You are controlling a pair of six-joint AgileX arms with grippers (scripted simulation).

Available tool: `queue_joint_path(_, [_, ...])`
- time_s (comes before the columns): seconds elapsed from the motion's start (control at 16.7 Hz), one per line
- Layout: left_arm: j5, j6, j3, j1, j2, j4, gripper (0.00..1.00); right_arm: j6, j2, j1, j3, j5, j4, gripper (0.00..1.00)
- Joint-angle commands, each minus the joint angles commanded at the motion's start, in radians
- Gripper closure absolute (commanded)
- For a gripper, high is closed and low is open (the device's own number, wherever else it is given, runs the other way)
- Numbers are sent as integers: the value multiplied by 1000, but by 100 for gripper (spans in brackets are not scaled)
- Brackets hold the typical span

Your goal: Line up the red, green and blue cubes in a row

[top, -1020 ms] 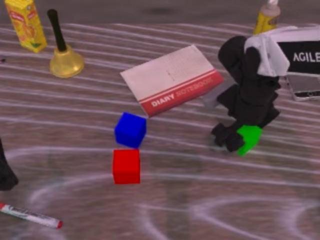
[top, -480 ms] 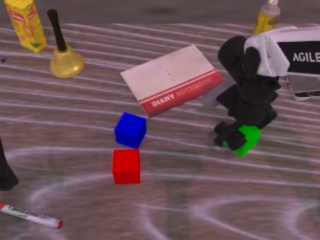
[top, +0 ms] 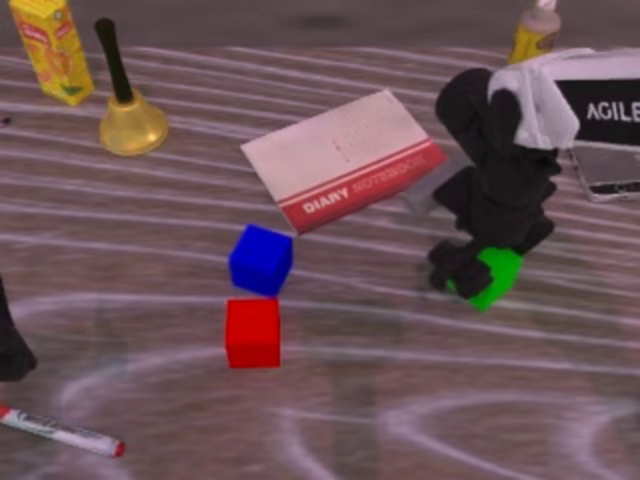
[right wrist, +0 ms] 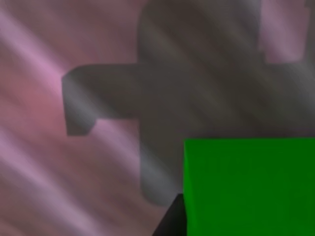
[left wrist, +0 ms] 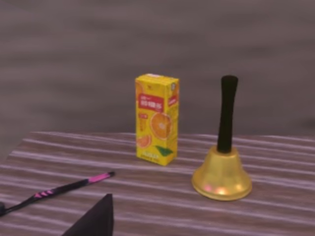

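The green cube (top: 499,281) sits at the table's right, between the fingers of my right gripper (top: 478,275), which is shut on it. In the right wrist view the green cube (right wrist: 251,187) fills the lower corner, with one black finger (right wrist: 171,223) pressed against its side; the other finger is hidden. The blue cube (top: 261,259) and the red cube (top: 252,332) stand close together near the middle, blue just behind red. My left gripper (top: 10,350) is parked at the left edge, one finger (left wrist: 97,220) showing far off centre, open.
A red-and-white notebook (top: 345,158) lies behind the blue cube. A brass bell (top: 130,120) and a juice carton (top: 52,45) stand at the back left, a bottle (top: 535,30) at the back right. A marker (top: 60,432) lies at the front left.
My right gripper's fingers closed in on the green cube, which shifted slightly towards them. The red and blue cubes and the left arm have not moved.
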Motion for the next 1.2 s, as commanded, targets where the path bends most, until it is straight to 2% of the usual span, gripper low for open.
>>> queue_joint_path(0.36, [0,0,0,0,0,0,0,0,-72,5,115,-1,-196,100])
queue_joint_path(0.78, [0,0,0,0,0,0,0,15,-80,7,131,-1,-217,100])
queue_joint_path(0.96, [0,0,0,0,0,0,0,114,-69,45,153,-1,-230,100])
queue_joint_path(1.2, [0,0,0,0,0,0,0,367,-56,127,186,-1,-258,100])
